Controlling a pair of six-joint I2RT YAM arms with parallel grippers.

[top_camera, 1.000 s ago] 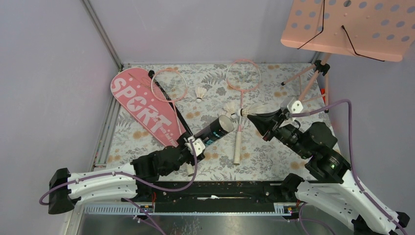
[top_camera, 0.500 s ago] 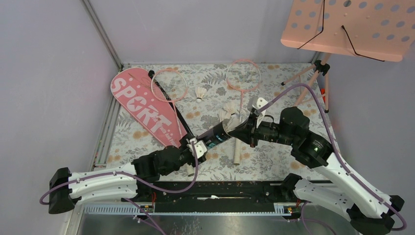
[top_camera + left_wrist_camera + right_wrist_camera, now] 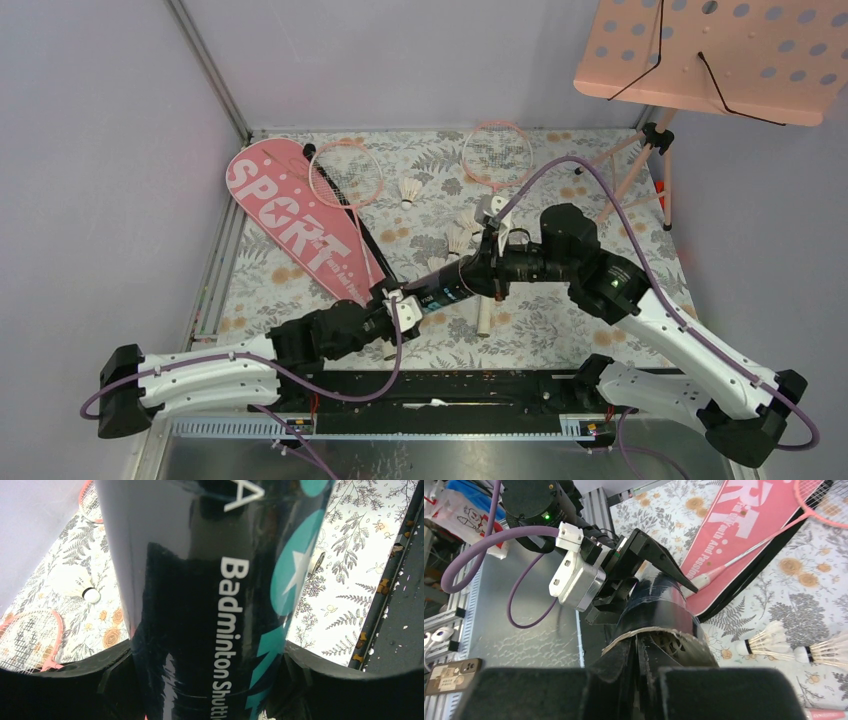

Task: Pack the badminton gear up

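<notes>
Left gripper clamps the black tube low over the near middle of the floral table, its label cut off in the wrist view. Right gripper meets the tube's open mouth, fingertips inside; they are together. One racket lies partly hidden behind that arm.

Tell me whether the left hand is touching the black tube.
Touching. The left wrist view shows the black tube clamped between fingers of the left hand, no gap.
</notes>
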